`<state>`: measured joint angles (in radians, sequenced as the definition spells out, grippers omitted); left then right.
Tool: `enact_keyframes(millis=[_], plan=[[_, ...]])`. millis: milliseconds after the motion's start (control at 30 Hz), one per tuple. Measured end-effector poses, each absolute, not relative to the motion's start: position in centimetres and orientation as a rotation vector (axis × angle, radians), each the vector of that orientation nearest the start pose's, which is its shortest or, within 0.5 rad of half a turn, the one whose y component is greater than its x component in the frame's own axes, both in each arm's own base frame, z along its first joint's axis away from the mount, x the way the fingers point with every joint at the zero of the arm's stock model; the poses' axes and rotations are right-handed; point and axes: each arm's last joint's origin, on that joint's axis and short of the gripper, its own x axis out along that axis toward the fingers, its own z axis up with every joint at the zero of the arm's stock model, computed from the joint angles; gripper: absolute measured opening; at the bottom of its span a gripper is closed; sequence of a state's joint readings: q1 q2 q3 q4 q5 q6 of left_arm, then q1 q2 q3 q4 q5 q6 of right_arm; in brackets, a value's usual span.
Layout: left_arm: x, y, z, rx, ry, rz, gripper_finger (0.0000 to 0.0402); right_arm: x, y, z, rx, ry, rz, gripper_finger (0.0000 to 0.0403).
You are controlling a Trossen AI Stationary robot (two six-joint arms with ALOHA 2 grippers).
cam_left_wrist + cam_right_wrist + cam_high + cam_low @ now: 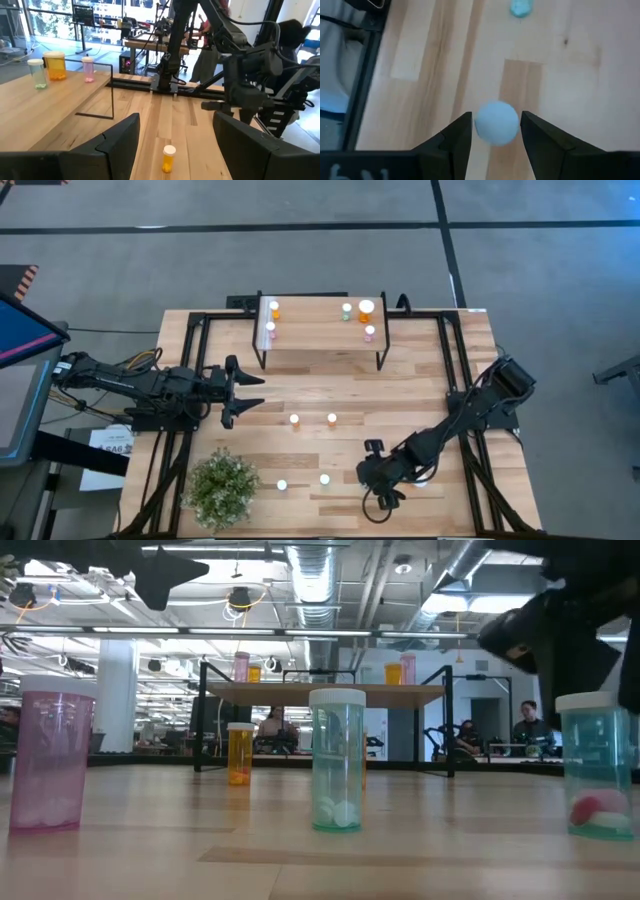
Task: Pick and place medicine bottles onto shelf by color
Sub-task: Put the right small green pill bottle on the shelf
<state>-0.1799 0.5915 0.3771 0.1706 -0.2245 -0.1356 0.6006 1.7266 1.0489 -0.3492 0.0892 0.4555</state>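
The light-wood shelf (322,332) stands on black legs at the table's far side. It carries orange, pink and pale green bottles, among them a large orange one (366,308). Two bottles (294,419) (332,418) stand mid-table, and two more (282,484) (324,479) stand nearer the near edge. My right gripper (496,137) points down near the near edge. It is open, with one finger on each side of the white cap (496,122) of a pale green bottle (597,765) standing on the table; thin gaps show on both sides. My left gripper (240,390) hovers open left of centre, with an orange bottle (169,158) ahead of it.
A bushy green plant (222,488) sits at the near left corner. A black frame rail (455,380) runs along the table's right side. In the low view, a pink bottle (50,755), an orange bottle (240,753) and a green bottle (337,760) stand in front of the shelf (325,690). People sit in the room behind.
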Motion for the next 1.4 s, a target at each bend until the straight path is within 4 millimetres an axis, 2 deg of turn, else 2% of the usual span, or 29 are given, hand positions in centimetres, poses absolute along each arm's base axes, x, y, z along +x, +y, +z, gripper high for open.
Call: enact_keyframes(millis=[200,567,700,800,933,1033,1133,1300,1400], plan=[[14.8,-2.0,25.3,-0.128,0.038,0.047,0.0240,28.0,18.9,17.5,0.069,1.061,0.223,0.0188],[14.8,-2.0,25.3,-0.131,0.039,0.048,0.0240,28.1,18.9,17.6,0.076,1.056,0.229,0.0130],[14.8,-2.0,25.3,-0.131,0.040,0.048,0.0240,28.3,18.7,17.6,0.076,1.056,0.226,0.0126],[14.8,-2.0,25.3,-0.131,0.039,0.048,0.0240,28.7,18.4,18.4,0.050,1.066,0.231,0.0133],[14.8,-2.0,25.3,-0.131,0.039,0.047,0.0240,30.1,17.3,21.0,-0.019,1.050,0.244,0.0138],[14.8,-2.0,25.3,-0.132,0.037,0.047,0.0240,31.1,15.5,23.8,-0.071,1.032,0.241,0.0135],[14.8,-2.0,25.3,-0.132,0.037,0.047,0.0240,31.5,12.7,26.9,-0.106,1.015,0.210,0.0134],[14.8,-2.0,25.3,-0.130,0.038,0.045,0.0240,31.3,6.2,31.9,-0.123,0.896,0.112,0.0140],[14.8,-2.0,25.3,-0.128,0.036,0.044,0.0240,30.7,1.8,34.2,-0.125,0.823,0.014,0.0140]])
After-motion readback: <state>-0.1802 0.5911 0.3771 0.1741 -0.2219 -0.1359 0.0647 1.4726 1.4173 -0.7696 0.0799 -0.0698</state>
